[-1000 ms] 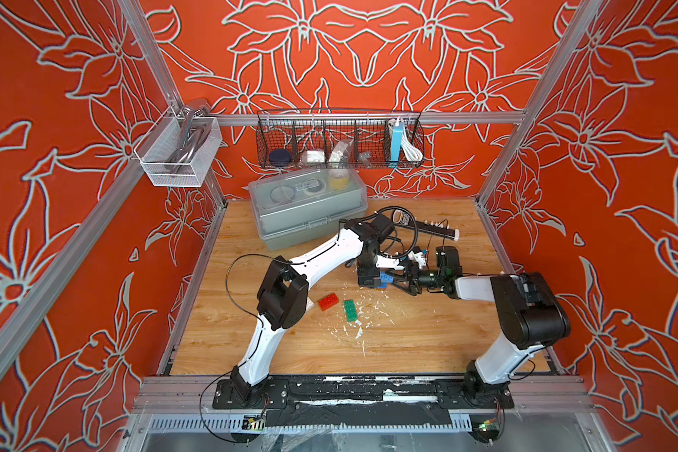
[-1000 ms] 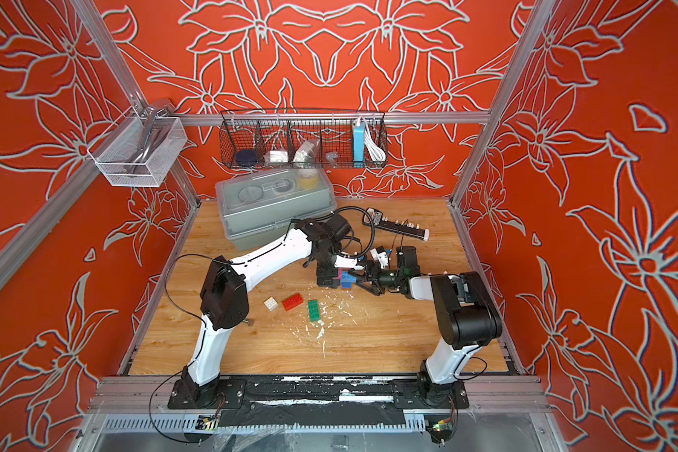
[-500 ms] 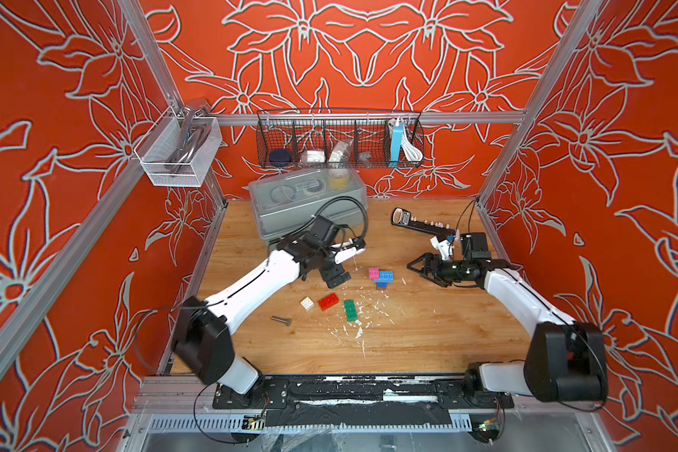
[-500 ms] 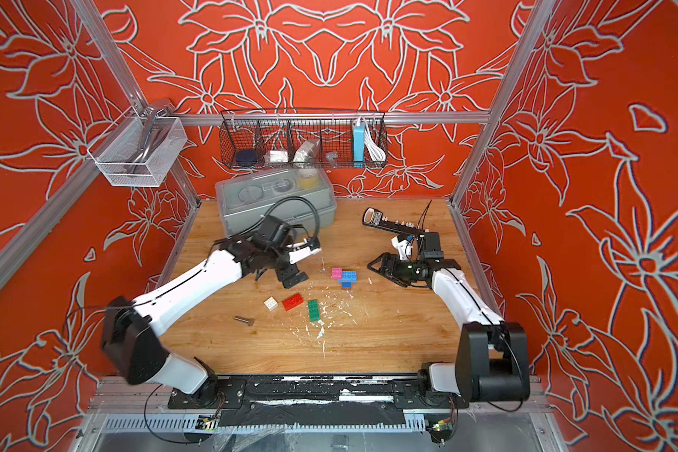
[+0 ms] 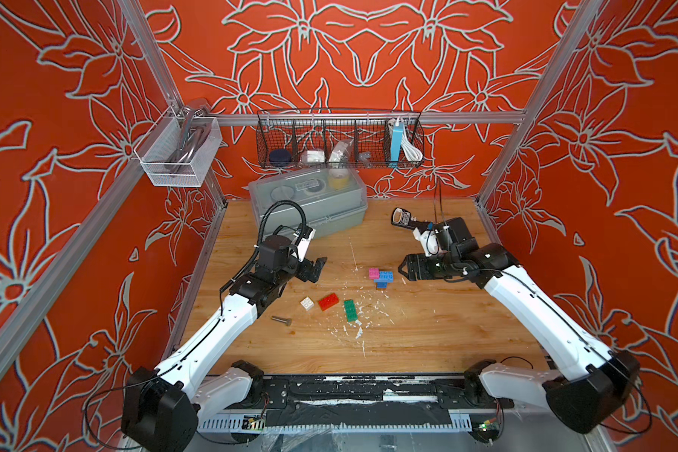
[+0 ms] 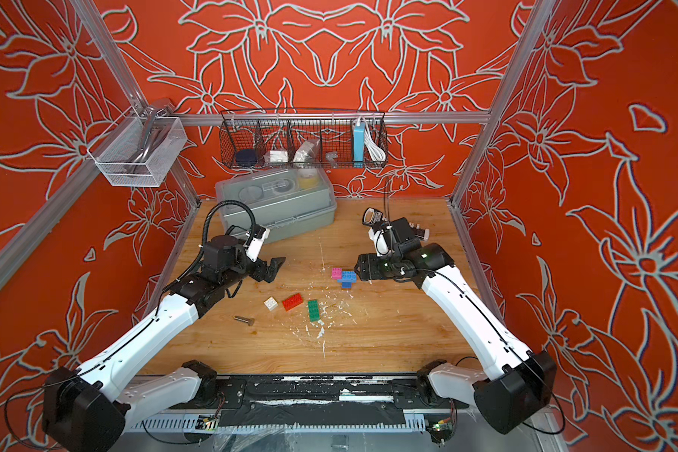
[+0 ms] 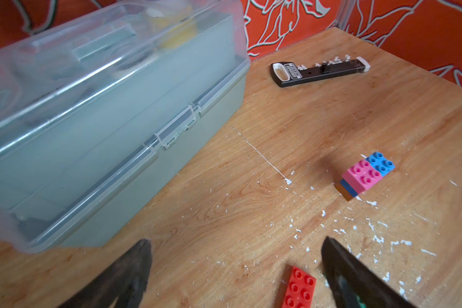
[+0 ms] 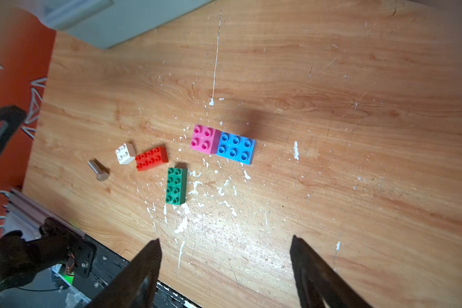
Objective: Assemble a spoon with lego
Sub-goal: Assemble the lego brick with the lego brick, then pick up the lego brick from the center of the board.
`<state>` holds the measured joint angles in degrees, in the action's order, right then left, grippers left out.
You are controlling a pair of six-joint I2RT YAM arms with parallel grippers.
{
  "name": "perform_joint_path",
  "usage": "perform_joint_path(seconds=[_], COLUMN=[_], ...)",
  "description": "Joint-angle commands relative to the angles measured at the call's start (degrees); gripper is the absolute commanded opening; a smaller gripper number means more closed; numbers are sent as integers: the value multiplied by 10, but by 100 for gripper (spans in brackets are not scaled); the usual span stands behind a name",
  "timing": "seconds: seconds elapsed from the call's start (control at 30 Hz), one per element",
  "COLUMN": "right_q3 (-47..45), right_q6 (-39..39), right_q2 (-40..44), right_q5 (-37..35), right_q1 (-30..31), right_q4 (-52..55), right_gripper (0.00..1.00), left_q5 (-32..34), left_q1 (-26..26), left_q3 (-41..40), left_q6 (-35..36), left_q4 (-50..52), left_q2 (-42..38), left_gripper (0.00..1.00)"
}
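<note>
Lying near the white brick [image 5: 307, 303] — a grey bolt [image 5: 282, 320], toolbox [image 5: 310, 207] behind.

Found red brick [image 7: 299, 289] cropped by frame edge in left wrist view; storage box [image 7: 104, 133] blurred and cropped likewise. Could not see lower layers of spoon [image 8: 222, 145] from right wrist view. Could not identify contents of wire basket [image 5: 286, 135] in a top view. Found black tool [image 5: 404, 219] partly covered by right arm [image 5: 525, 297].
</note>
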<state>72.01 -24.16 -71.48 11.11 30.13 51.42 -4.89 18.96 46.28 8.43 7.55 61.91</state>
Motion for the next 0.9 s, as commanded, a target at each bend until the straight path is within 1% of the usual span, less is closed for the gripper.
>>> perform_joint_path(seconds=[0.0, 0.07, 0.1, 0.13, 0.27, 0.4, 0.47, 0.57, 0.73, 0.8, 0.87], right_q3=[51, 78, 87, 93, 110, 134, 143, 148, 143, 142, 142], right_q6=[-8, -8, -11, -12, -27, -37, -43, -56, -62, -61, -62], right_q2=[-39, -73, -91, -105, -169, -238, -265, -309, -355, -371, -387], right_q5=[-116, -134, -139, -145, -145, -153, -152, -116, -102, -90, -79], right_q1=[67, 111, 131, 147, 203, 239, 252, 254, 259, 259, 261], right_q4=[61, 71, 71, 68, 43, 29, 14, -12, -45, -54, -59], right_gripper=[79, 79, 79, 78, 78, 77, 77, 77, 73, 67, 65], left_q5=[23, 58, 92, 111, 139, 155, 162, 160, 158, 156, 158], left_q1=[-10, -14, -17, -22, -45, -51, -51, -51, -51, -51, -51], left_q3=[-28, -43, -53, -60, -103, -118, -122, -130, -130, -131, -132], left_q6=[-52, -79, -102, -119, -157, -168, -174, -186, -192, -192, -193], left_q4=[-37, -44, -47, -51, -77, -81, -80, -84, -77, -79, -78], left_q2=[-7, -8, -9, -11, -33, -42, -43, -39, -30, -30, -30], left_gripper=[98, 98, 98, 98, 98, 98, 98, 98, 98, 98, 98])
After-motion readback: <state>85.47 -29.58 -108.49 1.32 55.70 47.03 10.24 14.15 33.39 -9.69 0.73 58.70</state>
